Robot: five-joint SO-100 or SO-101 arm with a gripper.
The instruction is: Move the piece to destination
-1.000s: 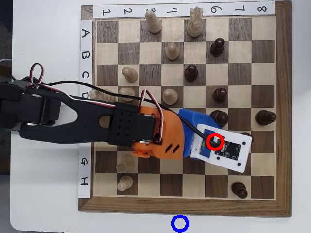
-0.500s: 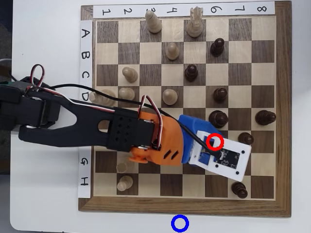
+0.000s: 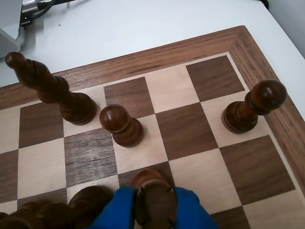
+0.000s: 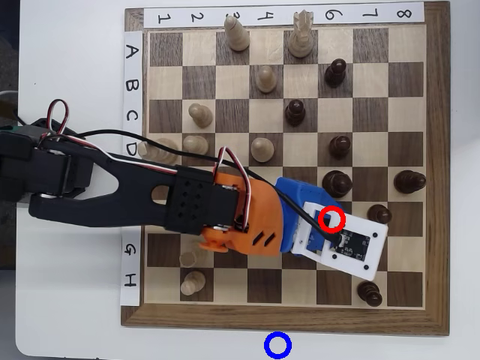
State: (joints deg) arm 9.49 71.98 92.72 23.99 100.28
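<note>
In the wrist view the piece [image 3: 153, 196], a dark-brown pawn, stands at the bottom edge between my two blue fingers [image 3: 118, 210], which press against both its sides. My gripper [image 3: 153, 207] is shut on it. From overhead the gripper [image 4: 330, 225] lies under the white camera board [image 4: 352, 244], beside the red circle outline [image 4: 331, 220], and the piece is hidden there. The destination, a blue circle outline [image 4: 277, 345], is on the white table below the chessboard's bottom border, well left of and below the gripper.
In the wrist view, close ahead of the gripper, stand a dark pawn [image 3: 120, 125], a tall dark piece [image 3: 50, 90] and another dark pawn [image 3: 252, 107]. In the overhead view dark pawns [image 4: 337, 181] [image 4: 369, 293] flank the gripper, and cream pieces [image 4: 192, 283] stand near the arm.
Over the last second the arm and its camera board shifted slightly down the board in the overhead view; in the last half second almost nothing moved.
</note>
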